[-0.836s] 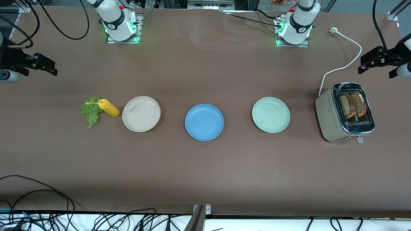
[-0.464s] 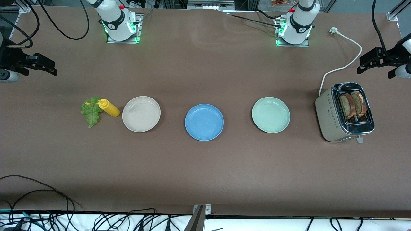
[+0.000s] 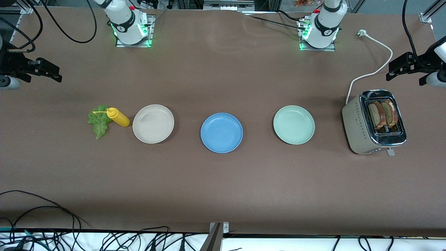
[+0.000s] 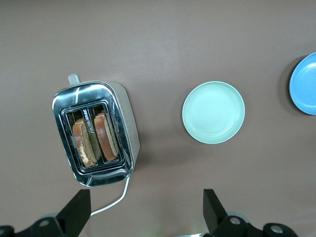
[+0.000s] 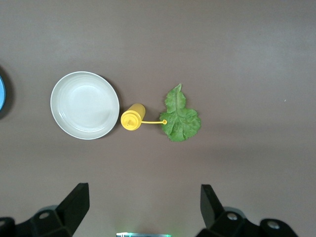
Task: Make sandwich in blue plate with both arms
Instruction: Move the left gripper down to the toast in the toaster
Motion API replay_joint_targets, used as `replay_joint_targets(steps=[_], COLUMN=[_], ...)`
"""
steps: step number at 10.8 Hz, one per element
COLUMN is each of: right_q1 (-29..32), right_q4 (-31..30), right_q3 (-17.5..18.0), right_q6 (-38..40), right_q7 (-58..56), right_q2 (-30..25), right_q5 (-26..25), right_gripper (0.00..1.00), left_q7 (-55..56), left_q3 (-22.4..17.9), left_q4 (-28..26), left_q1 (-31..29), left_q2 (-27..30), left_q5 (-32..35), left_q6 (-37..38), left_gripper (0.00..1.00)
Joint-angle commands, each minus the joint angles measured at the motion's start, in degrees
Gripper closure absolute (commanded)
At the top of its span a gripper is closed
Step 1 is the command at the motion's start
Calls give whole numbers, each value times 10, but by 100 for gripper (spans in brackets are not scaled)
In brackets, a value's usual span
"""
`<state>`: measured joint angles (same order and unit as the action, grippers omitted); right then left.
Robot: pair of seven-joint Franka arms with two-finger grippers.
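Blue plate bare between two plates

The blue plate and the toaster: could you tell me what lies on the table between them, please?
Only the mint-green plate lies between the blue plate and the toaster; the front view shows it, apart from both.

A cream plate, mint plate and yellow squeeze bottle sit in a row.

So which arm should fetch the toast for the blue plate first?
The left one, probably. Its open claw hangs over the table by the toaster, where both bread slices stand. The right claw, also open, is up over the lettuce leaf end.
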<state>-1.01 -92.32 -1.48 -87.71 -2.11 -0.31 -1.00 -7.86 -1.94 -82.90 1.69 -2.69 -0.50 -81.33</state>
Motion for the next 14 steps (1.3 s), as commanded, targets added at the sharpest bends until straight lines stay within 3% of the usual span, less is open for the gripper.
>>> replay_joint_targets(steps=[1, 9, 14], right_q1=[0, 0, 0], right_q4=[14, 25, 28], right_q3=[-2, 2, 3], right_q6=[12, 38, 37], right_q7=[-2, 2, 2], right_q2=[1, -2, 2], right_q5=[-5, -11, -11], right_gripper=[0, 0, 0], left_q7=[0, 0, 2], left_q3=[-11, -60, -68], left_q4=[-40, -177, -262], left_q1=[-8, -8, -8], left_q2=[10, 9, 6], left_q5=[-15, -6, -6], left_q6=[-22, -170, -254], left_gripper=[0, 4, 6])
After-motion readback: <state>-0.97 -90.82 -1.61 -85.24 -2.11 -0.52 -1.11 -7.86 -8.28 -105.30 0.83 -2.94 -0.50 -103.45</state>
